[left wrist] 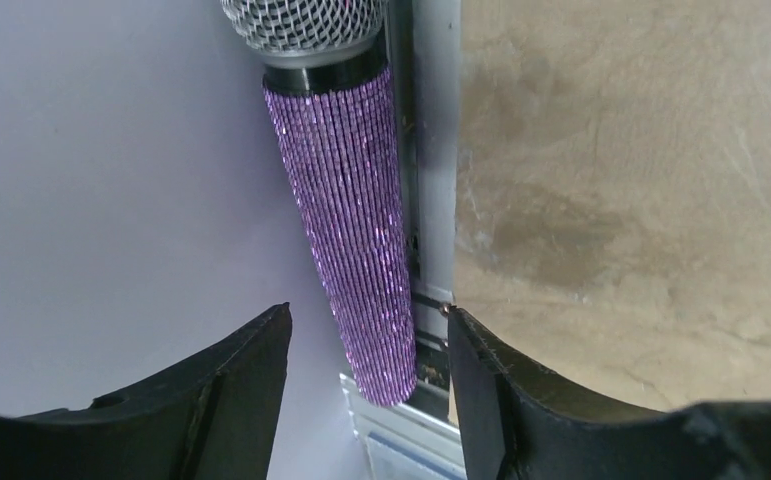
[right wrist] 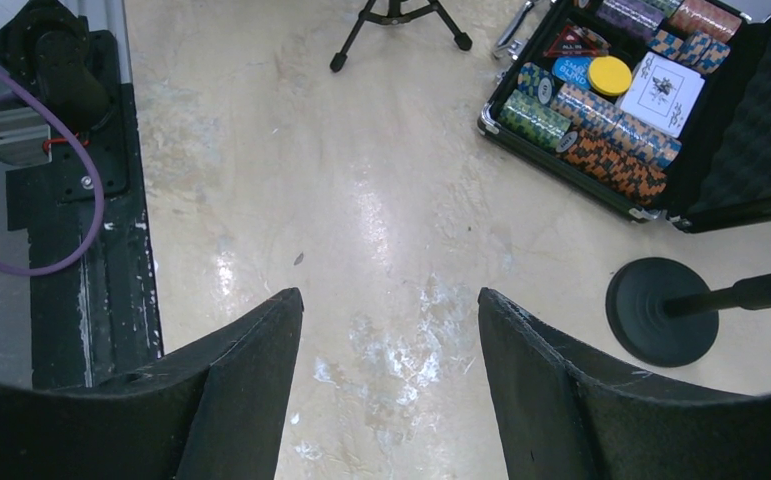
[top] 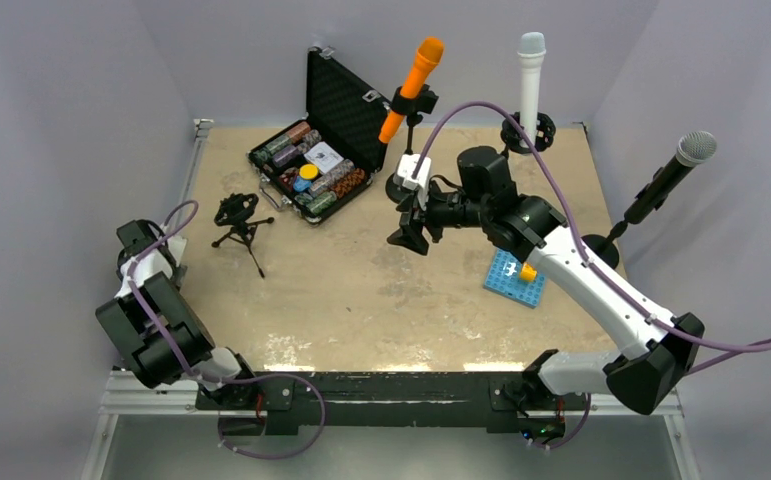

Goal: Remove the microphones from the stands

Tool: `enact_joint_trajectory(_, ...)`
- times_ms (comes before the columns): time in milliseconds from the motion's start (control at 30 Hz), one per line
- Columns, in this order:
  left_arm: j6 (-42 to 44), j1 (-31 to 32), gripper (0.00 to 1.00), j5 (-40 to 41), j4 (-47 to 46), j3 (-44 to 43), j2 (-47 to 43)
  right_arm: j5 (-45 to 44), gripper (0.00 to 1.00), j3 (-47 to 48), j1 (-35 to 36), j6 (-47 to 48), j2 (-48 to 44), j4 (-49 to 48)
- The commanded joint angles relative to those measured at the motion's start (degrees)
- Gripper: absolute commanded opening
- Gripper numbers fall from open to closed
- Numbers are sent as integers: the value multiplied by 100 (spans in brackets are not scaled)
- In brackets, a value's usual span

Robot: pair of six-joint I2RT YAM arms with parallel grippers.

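A purple glitter microphone (left wrist: 346, 200) with a silver mesh head lies off any stand along the table's left edge rail; its tail end sits between the tips of my left gripper (left wrist: 367, 310), which is open and not touching it. In the top view my left gripper (top: 168, 255) is at the far left edge and the arm hides that microphone. A small black tripod stand (top: 240, 218) stands empty. An orange microphone (top: 413, 85), a white one (top: 531, 72) and a black one (top: 669, 176) sit in stands. My right gripper (top: 411, 225) is open and empty above bare table (right wrist: 389, 293).
An open black case of poker chips (top: 316, 160) lies at the back, also in the right wrist view (right wrist: 611, 90). A blue plate with a yellow brick (top: 514, 277) lies under my right arm. The orange microphone's round stand base (right wrist: 661, 310) is just behind my right fingers.
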State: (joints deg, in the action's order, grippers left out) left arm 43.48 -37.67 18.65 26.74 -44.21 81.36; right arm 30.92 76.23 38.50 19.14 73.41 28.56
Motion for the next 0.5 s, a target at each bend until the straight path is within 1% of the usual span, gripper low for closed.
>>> enact_joint_trajectory(0,236,-80,63,71,-1047,94,265,-77,68,272,-29,25,104,-156)
enact_joint_trajectory(167,330,-111,61,176,-1406,107,732,-85,68,303,-27,29,182,-114)
enact_joint_trajectory(467,454,-136,48,290,-1729,387,1136,-112,69,301,-33,34,244,-122)
